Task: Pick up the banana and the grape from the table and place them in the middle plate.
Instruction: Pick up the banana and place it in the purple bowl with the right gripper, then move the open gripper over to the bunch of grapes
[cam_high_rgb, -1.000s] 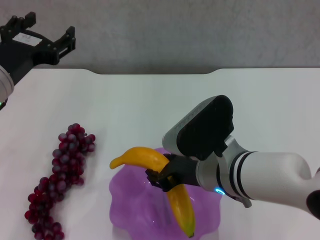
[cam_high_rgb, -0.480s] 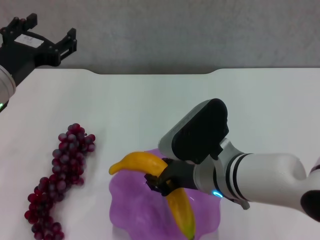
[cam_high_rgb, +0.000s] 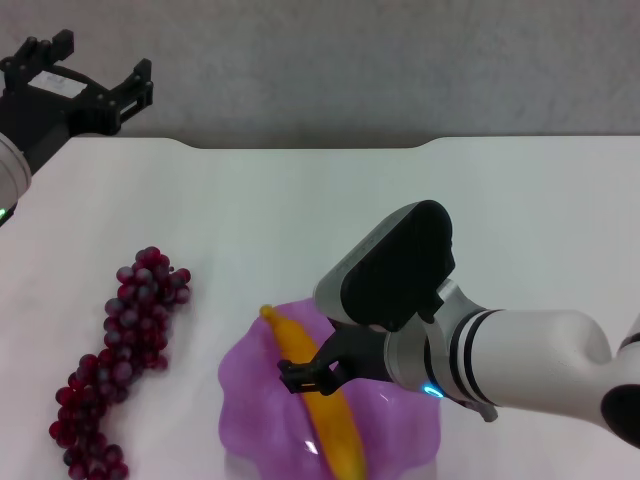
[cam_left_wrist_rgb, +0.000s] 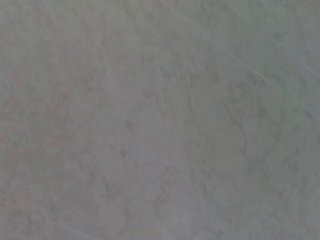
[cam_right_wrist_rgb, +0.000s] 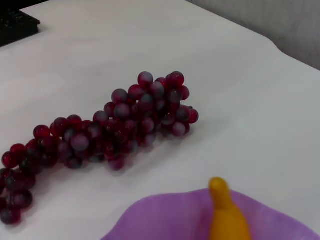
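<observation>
The banana (cam_high_rgb: 320, 400) lies in the middle plate (cam_high_rgb: 250, 410), low in the middle of the head view. The right gripper (cam_high_rgb: 305, 378) sits over it, fingers apart. The grape (cam_high_rgb: 120, 360) lies on the table (cam_high_rgb: 300, 210), lower left. The left gripper (cam_high_rgb: 85, 85) waits upper left, fingers apart.

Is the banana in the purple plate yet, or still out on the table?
In. The banana lies lengthwise inside the middle plate, with the right gripper right over it; the grape is on the table.
</observation>
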